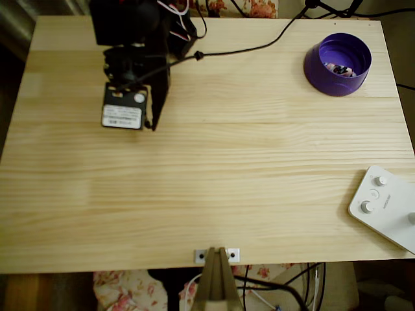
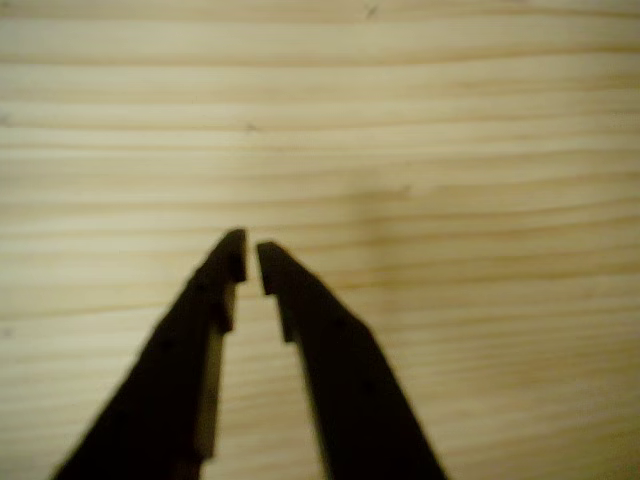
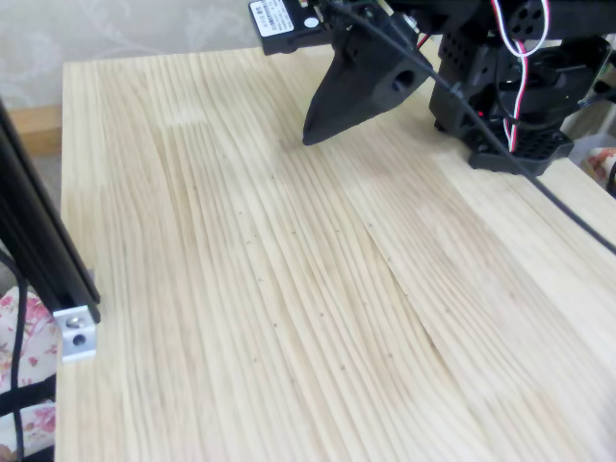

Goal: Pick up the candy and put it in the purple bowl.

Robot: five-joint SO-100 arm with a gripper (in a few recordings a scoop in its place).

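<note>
Pale pine boards make up the table (image 1: 214, 162), bare around the arm. Nearest the bottom edge of the overhead view, well apart from the purple bowl (image 1: 337, 64), sits a white device with knobs (image 1: 388, 206). Farther up, the gripper (image 2: 251, 262) hangs over bare wood, its black fingers (image 2: 225, 268) nearly together with a thin gap and nothing between them. The candy (image 1: 340, 69) lies inside the bowl, at the far right corner. Judged from this, the drop is done; the arm should simply stay tucked away from the bowl.
</note>
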